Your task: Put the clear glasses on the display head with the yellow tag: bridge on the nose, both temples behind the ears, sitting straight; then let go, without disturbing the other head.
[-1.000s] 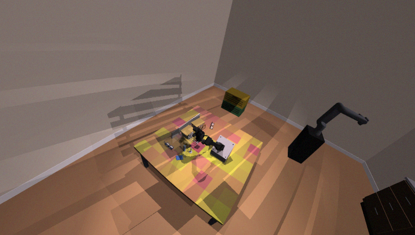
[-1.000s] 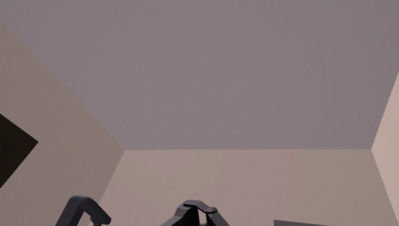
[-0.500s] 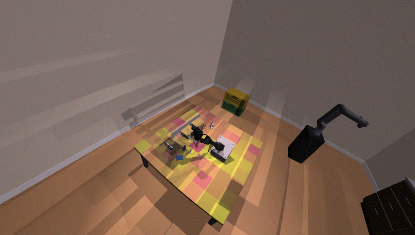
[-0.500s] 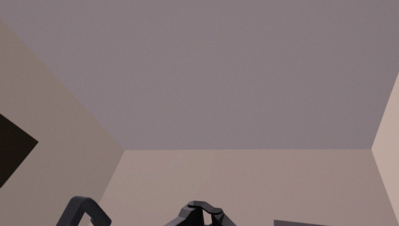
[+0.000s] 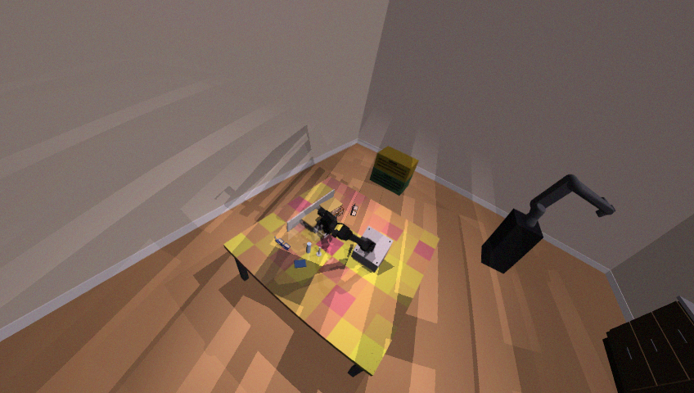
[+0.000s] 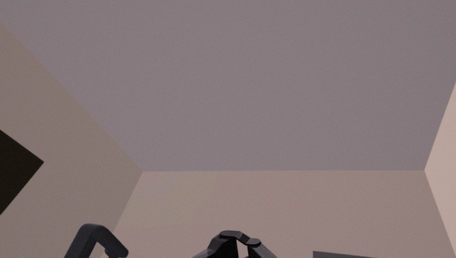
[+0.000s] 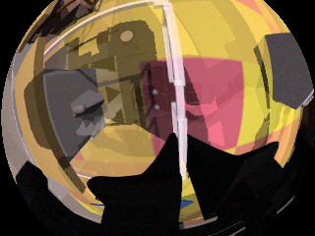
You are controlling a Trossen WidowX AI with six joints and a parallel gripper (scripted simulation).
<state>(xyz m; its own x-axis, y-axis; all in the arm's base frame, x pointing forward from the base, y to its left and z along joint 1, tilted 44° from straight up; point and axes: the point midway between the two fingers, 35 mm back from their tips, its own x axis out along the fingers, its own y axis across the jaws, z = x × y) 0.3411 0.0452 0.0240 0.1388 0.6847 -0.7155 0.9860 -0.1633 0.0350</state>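
The clear glasses (image 7: 179,93) show in the wrist view as a pale, nearly upright bar, with a thin pale temple curving left from its top. My gripper (image 7: 176,137) is shut on them, at the bar's lower end. A grey display head (image 7: 61,110) with a projecting nose piece stands left of the glasses, apart from the pale bar. A second grey block (image 7: 290,69) is at the right edge; I cannot tell whether it is the other head. No yellow tag can be made out. In the top view, the arm (image 5: 343,231) hides much of the head area.
A long grey panel (image 5: 311,209) stands behind the arm. Blue glasses (image 5: 282,243), a pale cylinder (image 5: 308,247), a small white item (image 5: 318,252) and a blue cloth (image 5: 299,263) are at the left. Brown glasses (image 5: 340,212) and dark-framed glasses (image 5: 354,210) lie beyond the arm.
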